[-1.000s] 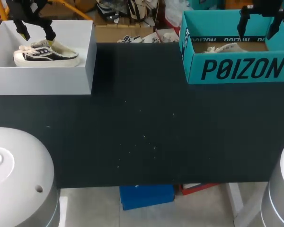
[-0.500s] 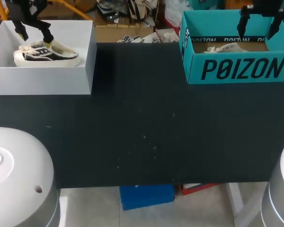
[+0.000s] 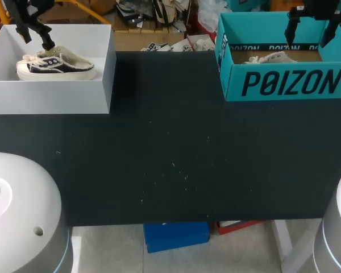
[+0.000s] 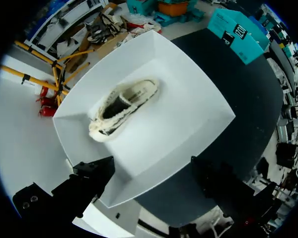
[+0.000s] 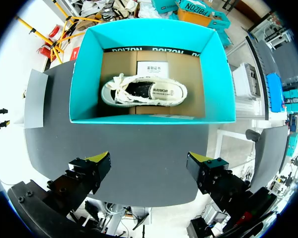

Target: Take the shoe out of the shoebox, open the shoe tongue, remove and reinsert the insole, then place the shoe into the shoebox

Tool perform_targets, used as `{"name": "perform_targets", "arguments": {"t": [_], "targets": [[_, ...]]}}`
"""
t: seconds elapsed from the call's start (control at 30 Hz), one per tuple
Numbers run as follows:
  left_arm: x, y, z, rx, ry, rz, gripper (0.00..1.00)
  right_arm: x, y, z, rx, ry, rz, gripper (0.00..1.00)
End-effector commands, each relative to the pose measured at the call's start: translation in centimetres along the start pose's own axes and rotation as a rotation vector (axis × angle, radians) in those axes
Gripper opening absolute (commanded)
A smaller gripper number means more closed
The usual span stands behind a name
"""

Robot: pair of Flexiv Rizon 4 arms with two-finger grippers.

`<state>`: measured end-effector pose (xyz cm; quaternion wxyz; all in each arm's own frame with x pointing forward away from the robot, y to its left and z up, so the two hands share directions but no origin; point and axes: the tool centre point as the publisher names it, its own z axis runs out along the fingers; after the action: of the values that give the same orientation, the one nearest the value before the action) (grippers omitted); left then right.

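Box at left: white box (image 3: 51, 99) on the far left of the table (image 3: 170, 148), open-topped.
Dark shoe (image 3: 55, 63): black-and-cream, upright on its sole inside the white box.
Left gripper (image 3: 36, 37): above the white box's far side, fingers spread, holding nothing.
Teal shoebox (image 3: 284, 85): far right, well apart from the white box, open.
Pale shoe (image 5: 144, 93): on the shoebox's cardboard floor.
Right gripper (image 3: 310, 33): above the teal shoebox, fingers wide apart, empty.

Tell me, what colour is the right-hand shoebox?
The shoebox is teal with black lettering; the right wrist view shows it best.
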<state>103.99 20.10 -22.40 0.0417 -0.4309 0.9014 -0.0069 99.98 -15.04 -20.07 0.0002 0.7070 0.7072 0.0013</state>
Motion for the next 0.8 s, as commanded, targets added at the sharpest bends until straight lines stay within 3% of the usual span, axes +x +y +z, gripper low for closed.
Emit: {"name": "perform_targets", "arguments": {"t": [0.03, 0.53, 0.63, 0.7, 0.8], "targets": [[-2.1, -1.2, 1.0, -0.024, 0.012, 0.280, 1.00, 0.0, 0.0, 0.0, 0.001, 0.000, 0.000, 1.00], [-7.1, -3.8, 3.9, 0.095, 0.090, 0.796, 1.00, 0.0, 0.0, 0.0, 0.001, 0.000, 0.000, 1.00], [-7.6, -4.4, 4.5, 0.103, 0.097, 0.849, 0.77, 0.0, 0.0, 0.0, 0.001, 0.000, 0.000, 1.00], [-7.9, -4.7, 5.0, 0.104, 0.086, 0.889, 0.49, 0.0, 0.0, 0.0, 0.001, 0.000, 0.000, 1.00], [-8.0, -4.6, 5.9, 0.088, 0.087, 0.929, 0.46, 0.0, 0.0, 0.0, 0.001, 0.000, 0.000, 1.00]]}}
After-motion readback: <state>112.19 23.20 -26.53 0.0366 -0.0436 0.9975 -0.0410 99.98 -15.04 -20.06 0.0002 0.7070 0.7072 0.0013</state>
